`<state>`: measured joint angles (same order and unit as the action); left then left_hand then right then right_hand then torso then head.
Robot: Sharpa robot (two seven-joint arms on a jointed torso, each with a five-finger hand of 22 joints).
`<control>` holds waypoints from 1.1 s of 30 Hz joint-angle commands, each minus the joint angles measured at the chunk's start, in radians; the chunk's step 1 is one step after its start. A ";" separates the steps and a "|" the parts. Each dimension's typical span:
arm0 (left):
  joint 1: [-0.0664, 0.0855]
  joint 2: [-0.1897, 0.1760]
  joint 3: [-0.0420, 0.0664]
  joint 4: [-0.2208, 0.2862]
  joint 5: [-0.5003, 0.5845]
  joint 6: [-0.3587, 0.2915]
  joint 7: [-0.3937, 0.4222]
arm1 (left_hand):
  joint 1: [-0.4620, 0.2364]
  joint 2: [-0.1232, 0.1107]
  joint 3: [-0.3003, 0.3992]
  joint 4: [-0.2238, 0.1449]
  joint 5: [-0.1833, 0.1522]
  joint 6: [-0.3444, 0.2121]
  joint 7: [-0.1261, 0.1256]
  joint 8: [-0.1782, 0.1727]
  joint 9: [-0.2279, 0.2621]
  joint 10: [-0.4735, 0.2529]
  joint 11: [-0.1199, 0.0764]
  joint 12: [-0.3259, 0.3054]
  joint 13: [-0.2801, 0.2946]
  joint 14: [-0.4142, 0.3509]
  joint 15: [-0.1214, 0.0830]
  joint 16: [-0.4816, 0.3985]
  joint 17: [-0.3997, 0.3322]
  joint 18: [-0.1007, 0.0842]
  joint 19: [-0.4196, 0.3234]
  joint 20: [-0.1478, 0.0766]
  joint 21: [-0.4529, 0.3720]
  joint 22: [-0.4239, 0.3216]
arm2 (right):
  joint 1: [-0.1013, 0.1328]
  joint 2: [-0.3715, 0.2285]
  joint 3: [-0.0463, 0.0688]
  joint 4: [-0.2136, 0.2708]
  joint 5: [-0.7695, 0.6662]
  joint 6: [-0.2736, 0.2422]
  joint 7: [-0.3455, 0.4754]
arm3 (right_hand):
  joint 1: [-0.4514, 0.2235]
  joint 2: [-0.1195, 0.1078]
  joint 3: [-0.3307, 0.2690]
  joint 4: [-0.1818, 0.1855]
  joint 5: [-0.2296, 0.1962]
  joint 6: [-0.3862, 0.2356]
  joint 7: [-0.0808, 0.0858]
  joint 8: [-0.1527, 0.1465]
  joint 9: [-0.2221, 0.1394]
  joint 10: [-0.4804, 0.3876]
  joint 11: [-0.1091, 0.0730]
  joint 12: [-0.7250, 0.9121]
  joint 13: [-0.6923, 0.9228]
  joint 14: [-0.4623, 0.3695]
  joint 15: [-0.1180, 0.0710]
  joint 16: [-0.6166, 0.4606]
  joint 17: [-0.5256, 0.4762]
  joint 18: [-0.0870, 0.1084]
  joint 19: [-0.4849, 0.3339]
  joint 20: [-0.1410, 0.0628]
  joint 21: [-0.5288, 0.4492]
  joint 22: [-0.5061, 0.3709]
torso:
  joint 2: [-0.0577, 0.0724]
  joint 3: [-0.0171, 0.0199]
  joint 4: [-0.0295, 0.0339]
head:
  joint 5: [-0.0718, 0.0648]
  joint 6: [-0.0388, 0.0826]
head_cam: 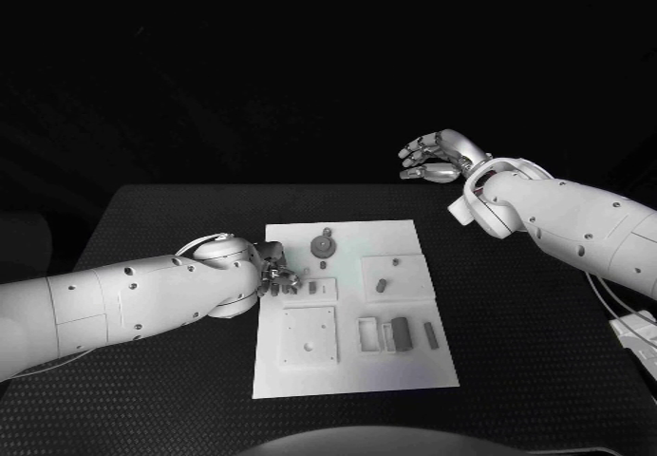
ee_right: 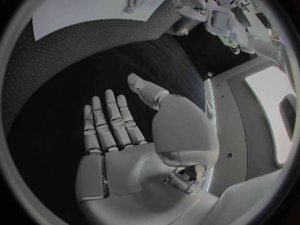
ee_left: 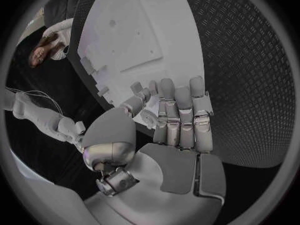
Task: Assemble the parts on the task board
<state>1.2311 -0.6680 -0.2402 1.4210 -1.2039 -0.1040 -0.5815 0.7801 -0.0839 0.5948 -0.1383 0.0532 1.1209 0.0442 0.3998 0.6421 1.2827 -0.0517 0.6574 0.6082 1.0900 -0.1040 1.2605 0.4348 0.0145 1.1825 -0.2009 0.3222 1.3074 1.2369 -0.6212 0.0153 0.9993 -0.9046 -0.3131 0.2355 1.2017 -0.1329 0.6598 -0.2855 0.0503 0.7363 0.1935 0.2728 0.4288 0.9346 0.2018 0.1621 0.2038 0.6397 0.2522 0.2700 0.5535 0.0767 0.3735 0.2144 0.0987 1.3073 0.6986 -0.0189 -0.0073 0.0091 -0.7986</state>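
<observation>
- The task board [head_cam: 349, 313], a white plate, lay in the middle of the black table [head_cam: 534, 361], its long side running away from the robot.
- On the board: a round disc part [head_cam: 323, 246] near the far edge, a small peg-like part [head_cam: 382, 283] on a raised square right of centre, a small upright part [head_cam: 313, 286] left of centre, a square plate with holes [head_cam: 309, 334] at the near left, a dark rectangular part [head_cam: 400, 333] beside an open white frame, and a thin bar [head_cam: 430, 332] just right of that.
- Left hand [head_cam: 278, 276] was at the board's left edge, fingers [ee_left: 180, 116] straight and held side by side over the board's edge, thumb bent toward them. Whether anything was pinched between thumb and fingers could not be told.
- Right hand [head_cam: 436, 157] was raised beyond the table's far right side, well apart from the board. In the right wrist view the right hand [ee_right: 125, 135] was flat, fingers extended and slightly separated, holding nothing.
</observation>
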 commanded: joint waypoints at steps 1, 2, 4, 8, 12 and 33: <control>0.000 0.002 0.000 0.000 0.003 0.002 0.002 | -0.015 0.011 -0.042 -0.010 -0.003 -0.006 0.005 -0.002 0.003 -0.008 -0.001 0.004 0.002 -0.004 -0.006 0.006 -0.003 -0.009 -0.008 -0.004 0.006 0.022 | 0.000 0.001 0.000 0.000 -0.003 0.013 0.010 | -0.006 -0.001 -0.004 0.001 -0.001 -0.007 0.037 0.006 -0.001 -0.008 0.000 0.005 -0.001 -0.007 0.002 -0.003 -0.001 -0.017 -0.007 0.000 0.004 0.027 | 0.000 0.0000 -0.0004 | 0.000 0.000; 0.000 0.002 0.000 0.000 0.003 0.002 0.002 | -0.018 0.010 -0.046 -0.010 -0.003 -0.006 0.005 -0.002 0.003 -0.008 -0.001 0.004 0.002 -0.004 -0.006 0.006 -0.004 -0.009 -0.008 -0.004 0.006 0.022 | 0.000 0.001 0.000 0.000 -0.003 0.013 0.010 | -0.006 -0.001 -0.004 0.001 -0.001 -0.007 0.037 0.006 -0.001 -0.008 0.000 0.005 -0.001 -0.007 0.002 -0.003 -0.001 -0.017 -0.007 0.000 0.004 0.027 | 0.000 0.0000 -0.0004 | 0.000 0.000; 0.000 0.002 0.000 0.000 0.003 0.003 0.002 | -0.021 0.009 -0.051 -0.009 -0.003 -0.006 0.005 -0.002 0.003 -0.009 -0.001 0.004 0.002 -0.005 -0.006 0.007 -0.004 -0.009 -0.008 -0.004 0.006 0.022 | 0.000 0.000 0.000 0.000 -0.003 0.013 0.010 | -0.006 -0.001 -0.004 0.001 -0.001 -0.007 0.037 0.006 -0.001 -0.008 0.000 0.005 -0.001 -0.007 0.002 -0.003 -0.001 -0.017 -0.007 0.000 0.004 0.027 | 0.000 0.0001 -0.0002 | 0.000 0.000; 0.000 0.001 0.000 -0.001 0.001 0.004 0.003 | -0.026 0.007 -0.058 -0.006 -0.003 -0.006 0.004 -0.002 0.003 -0.009 -0.002 0.004 0.002 -0.005 -0.007 0.007 -0.005 -0.009 -0.009 -0.005 0.006 0.021 | 0.000 0.000 0.000 0.000 -0.003 0.013 0.010 | -0.007 -0.002 -0.004 0.001 -0.001 -0.007 0.037 0.006 -0.001 -0.008 0.000 0.005 -0.001 -0.007 0.002 -0.003 -0.001 -0.018 -0.007 0.000 0.004 0.027 | 0.000 0.0002 -0.0001 | -0.001 0.000; 0.000 0.002 0.000 0.000 0.002 0.002 0.004 | -0.026 0.007 -0.058 -0.006 -0.003 -0.006 0.004 -0.002 0.003 -0.009 -0.002 0.004 0.003 -0.005 -0.007 0.007 -0.006 -0.009 -0.009 -0.005 0.006 0.021 | 0.000 0.000 0.000 0.000 -0.003 0.013 0.010 | -0.006 -0.002 -0.004 0.001 -0.001 -0.007 0.037 0.006 -0.001 -0.008 0.000 0.005 -0.001 -0.007 0.002 -0.003 -0.001 -0.018 -0.007 0.000 0.004 0.027 | 0.000 0.0000 0.0003 | -0.002 -0.001; -0.003 0.000 0.001 0.008 0.011 -0.017 0.012 | -0.018 0.012 -0.064 -0.006 -0.003 -0.001 0.001 0.001 0.005 -0.003 -0.005 0.007 0.004 -0.001 -0.010 0.012 -0.008 -0.007 -0.005 -0.008 0.010 0.021 | -0.002 0.000 0.000 -0.002 -0.003 0.013 0.010 | -0.007 -0.002 -0.004 0.001 -0.001 -0.008 0.037 0.007 -0.001 -0.009 0.000 0.006 -0.002 -0.008 0.002 -0.003 -0.001 -0.018 -0.008 0.000 0.005 0.027 | 0.000 -0.0003 0.0001 | -0.004 -0.002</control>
<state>1.2280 -0.6685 -0.2400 1.4262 -1.2006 -0.1125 -0.5787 0.7604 -0.0817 0.5371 -0.1422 0.0531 1.1177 0.0474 0.3998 0.6455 1.2827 -0.0517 0.6573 0.6106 1.0880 -0.1057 1.2662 0.4279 0.0144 1.1791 -0.2037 0.3261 1.3078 1.2355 -0.6217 0.0152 0.9973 -0.9046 -0.3117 0.2359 1.2018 -0.1329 0.6598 -0.2855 0.0503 0.7364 0.1935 0.2728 0.4289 0.9346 0.2018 0.1621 0.2031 0.6399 0.2520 0.2701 0.5535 0.0767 0.3735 0.2144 0.0987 1.3073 0.6982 -0.0191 -0.0071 0.0053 -0.8003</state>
